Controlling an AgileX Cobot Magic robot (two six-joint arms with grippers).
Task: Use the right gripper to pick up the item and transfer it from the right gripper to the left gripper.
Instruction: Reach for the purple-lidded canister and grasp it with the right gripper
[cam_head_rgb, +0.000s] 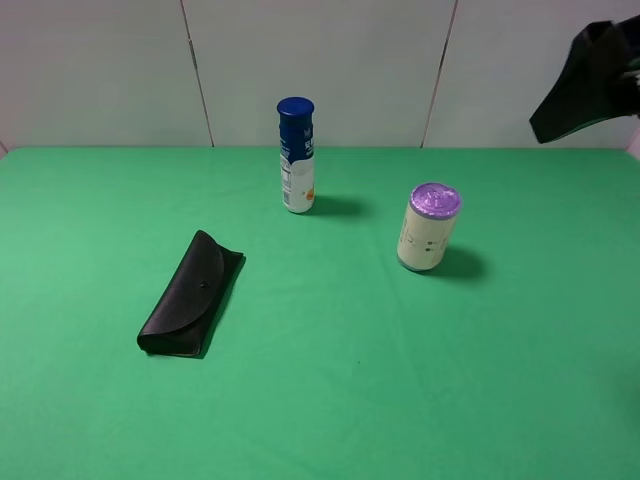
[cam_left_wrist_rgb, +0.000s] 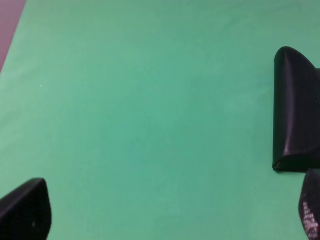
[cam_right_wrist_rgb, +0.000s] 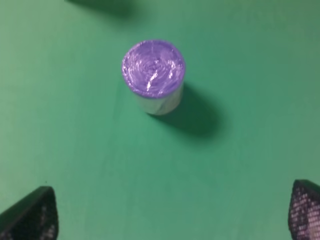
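The item, a short cream canister (cam_head_rgb: 430, 228) with a purple lid, stands upright on the green table, right of the middle. In the right wrist view the canister (cam_right_wrist_rgb: 154, 75) is seen from above, with its lid facing the camera. My right gripper (cam_right_wrist_rgb: 167, 215) is open and empty, high above the canister and apart from it. A black part of the right arm (cam_head_rgb: 588, 78) shows at the top right edge. My left gripper (cam_left_wrist_rgb: 167, 215) is open and empty above bare cloth. It is out of the exterior view.
A taller blue-capped white bottle (cam_head_rgb: 296, 155) stands at the back centre. A flat black case (cam_head_rgb: 192, 293) lies at the left and also shows in the left wrist view (cam_left_wrist_rgb: 295, 115). The green cloth (cam_head_rgb: 350, 400) covers the whole table. A white wall stands behind.
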